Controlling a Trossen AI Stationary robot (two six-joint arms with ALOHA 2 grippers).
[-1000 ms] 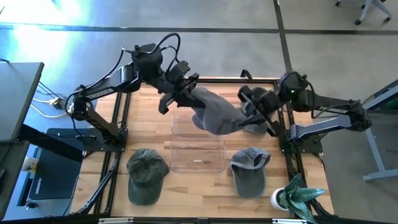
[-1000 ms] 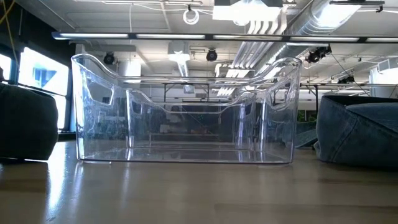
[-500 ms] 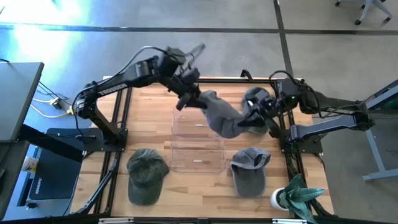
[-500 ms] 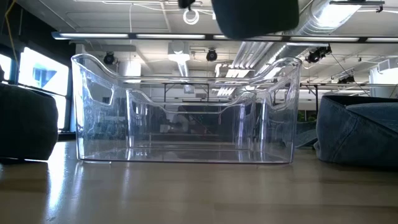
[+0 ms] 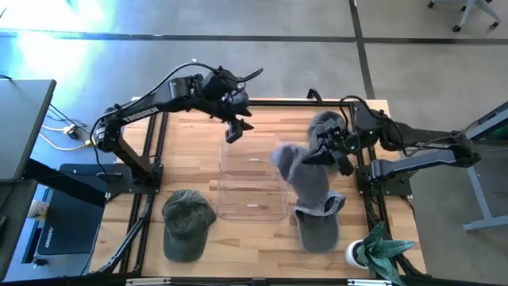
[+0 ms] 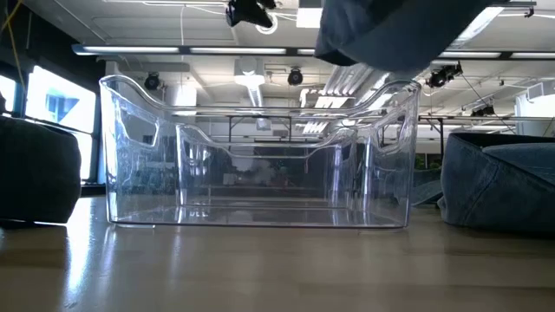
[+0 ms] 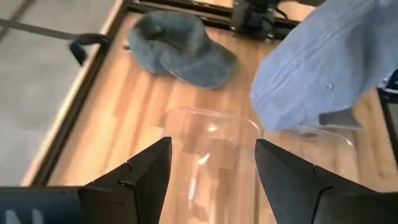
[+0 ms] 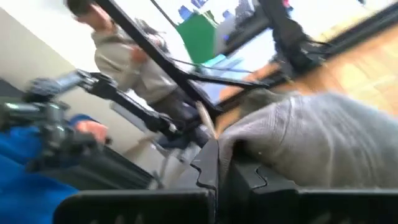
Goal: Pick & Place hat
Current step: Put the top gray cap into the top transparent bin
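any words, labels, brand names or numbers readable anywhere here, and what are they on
None can be read.
Grey hat held by the right tool: no logo or lettering shows.
Green cap and grey-blue cap on the table: no marks visible.
Clear bin: no label visible.
Dark panel beside the table: a faint white line of print, too small to read.
Left tool: no markings.

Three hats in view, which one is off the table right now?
The grey hat hanging from the right gripper beside the clear bin; the green hat and blue-grey hat lie flat.
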